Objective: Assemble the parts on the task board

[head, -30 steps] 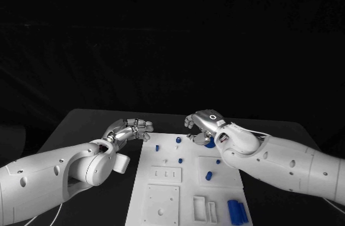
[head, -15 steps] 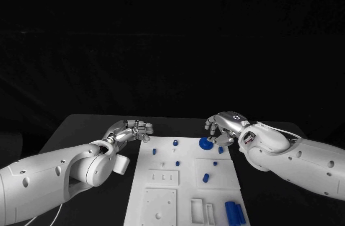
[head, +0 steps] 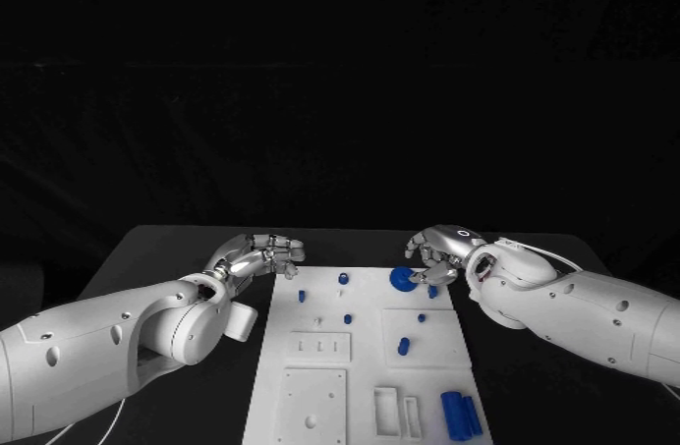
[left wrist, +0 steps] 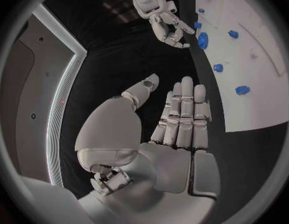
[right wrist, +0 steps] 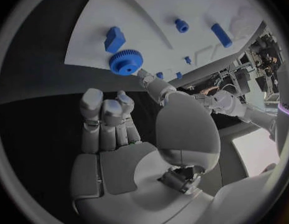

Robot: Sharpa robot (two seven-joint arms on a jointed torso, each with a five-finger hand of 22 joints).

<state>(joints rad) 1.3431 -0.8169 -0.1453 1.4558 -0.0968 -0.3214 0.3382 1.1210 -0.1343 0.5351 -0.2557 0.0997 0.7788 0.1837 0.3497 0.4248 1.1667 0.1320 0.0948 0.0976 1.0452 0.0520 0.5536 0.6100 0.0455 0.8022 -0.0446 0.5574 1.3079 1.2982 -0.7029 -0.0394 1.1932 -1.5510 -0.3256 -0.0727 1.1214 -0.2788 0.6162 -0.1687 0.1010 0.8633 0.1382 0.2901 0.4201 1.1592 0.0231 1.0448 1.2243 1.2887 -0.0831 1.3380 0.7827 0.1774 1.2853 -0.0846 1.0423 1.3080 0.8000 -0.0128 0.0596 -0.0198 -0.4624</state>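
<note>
Gear [head: 404, 279] lies at the task board's [head: 323, 366] far right corner, about one o'clock.
Right hand [head: 439, 253] hovers just beside it, fingers loosely curled, holding nothing. Left hand [head: 259, 255], fingers apart and empty, sits off the board's far left corner, near eleven o'clock.

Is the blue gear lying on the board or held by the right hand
On the board. The blue gear lies flat at the task board's far edge; the right hand's fingers are apart from it, holding nothing.
</note>
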